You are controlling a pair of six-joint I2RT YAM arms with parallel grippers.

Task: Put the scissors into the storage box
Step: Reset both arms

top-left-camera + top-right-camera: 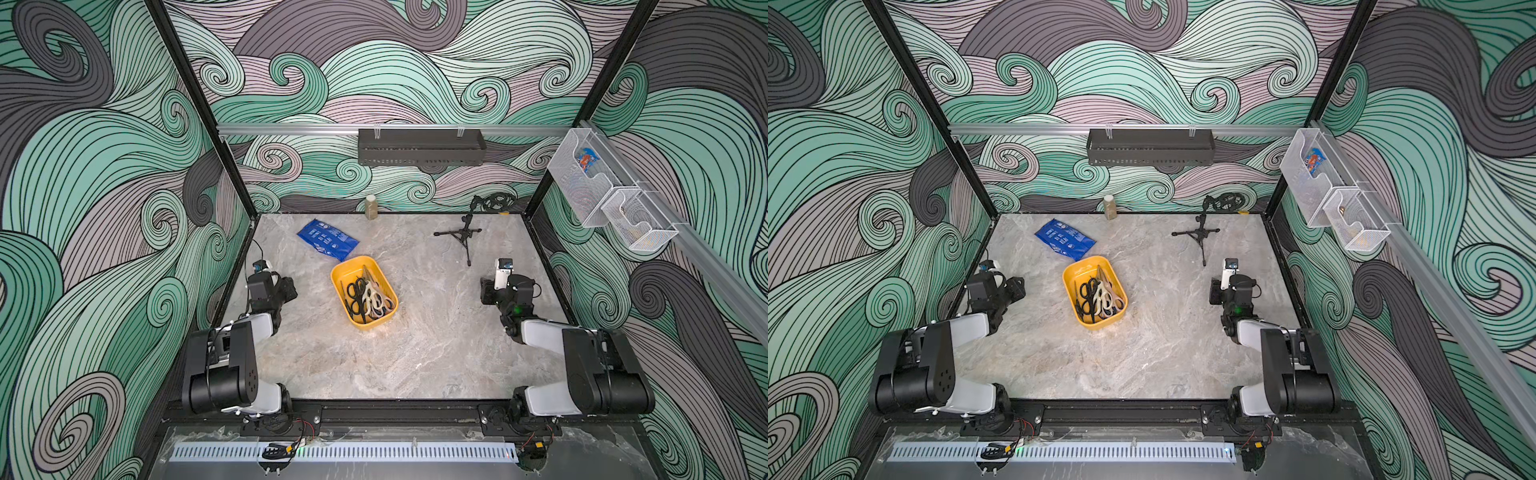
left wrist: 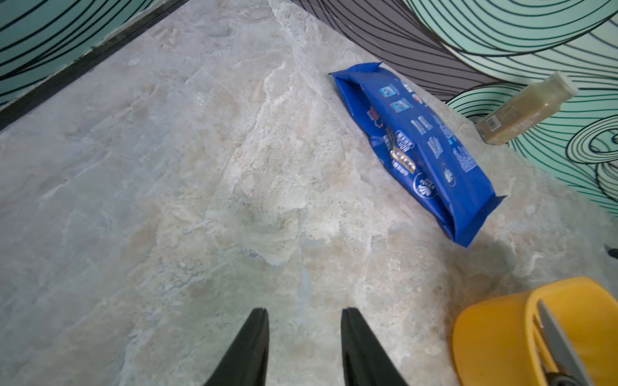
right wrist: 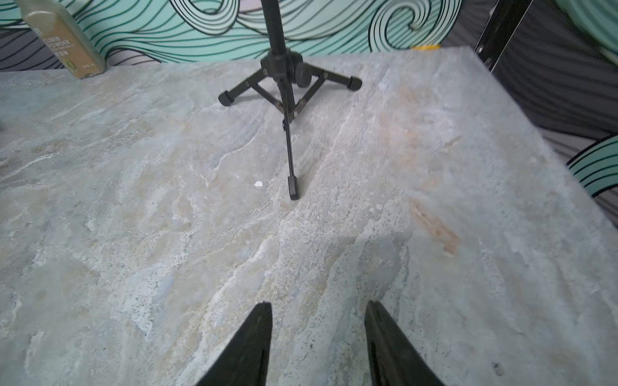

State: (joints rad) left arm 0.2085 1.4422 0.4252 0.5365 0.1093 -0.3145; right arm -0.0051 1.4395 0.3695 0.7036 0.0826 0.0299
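Black fingers [image 2: 249, 351] of the left gripper [image 2: 303, 311] stand spread apart, and between them only the grey marbled table top [image 2: 167, 200] is seen; they grip nothing. The right gripper [image 3: 318, 304] also has its fingers [image 3: 247, 347] spread over bare table, with nothing between them.

The mustard-yellow plastic storage box [image 1: 376, 325], with rounded corners and low walls, stands near the middle of the table, between the two arms and apart from both. The scissors [image 1: 365, 297] lie together inside it: the black handles are at one side and the cream and pale ones beside them, with the blades pointing to the far end of the box.

A flat blue plastic packet [image 1: 327, 239] lies just beside the far end of the box. A small beige bottle [image 1: 370, 206] stands at the back wall. A black mini tripod [image 1: 461, 237] stands at the far right part of the table, ahead of the right gripper.
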